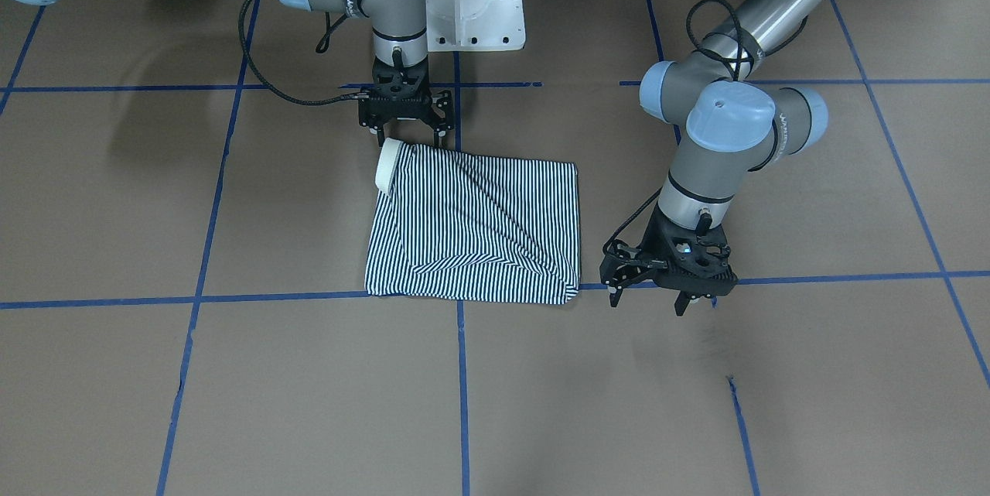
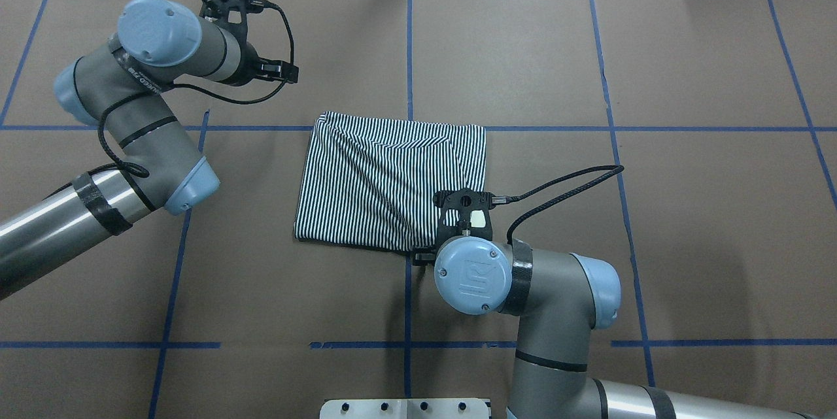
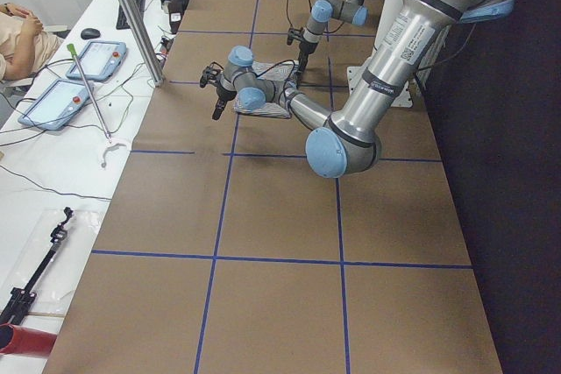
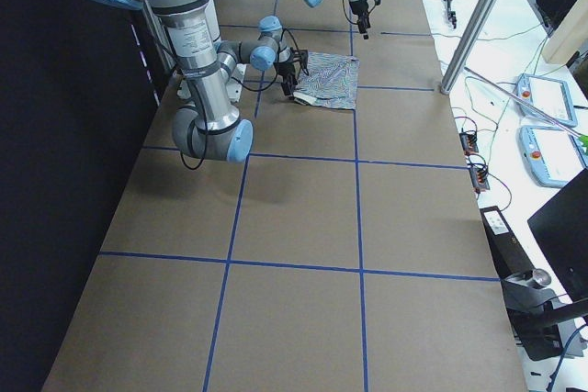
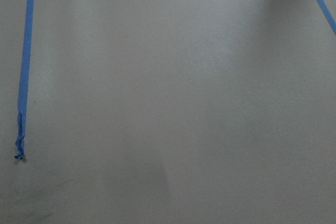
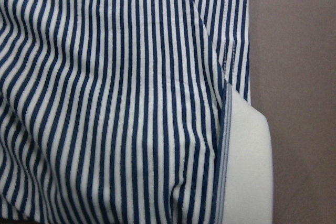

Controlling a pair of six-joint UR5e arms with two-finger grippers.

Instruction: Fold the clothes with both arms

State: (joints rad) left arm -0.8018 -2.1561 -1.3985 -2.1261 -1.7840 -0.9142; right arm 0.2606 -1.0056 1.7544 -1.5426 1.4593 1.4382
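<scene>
- Navy-and-white striped polo shirt (image 1: pixel 476 229) folded square mid-frame on brown taped table (image 1: pixel 232 403), white collar (image 1: pixel 387 165) at upper left.
- Black right gripper (image 1: pixel 410 137) above collar, black left gripper (image 1: pixel 648 304) beside lower-right corner: both spread wide, empty.
- Risks pinching one layer, dragging fold open.
- Logo on light blue joint cap (image 2: pixel 472 275); arm lettering unreadable.

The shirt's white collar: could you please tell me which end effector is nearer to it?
Right. The right end effector is open just beside the collar; the left end effector is off the polo shirt, beyond its diagonally opposite corner.
</scene>
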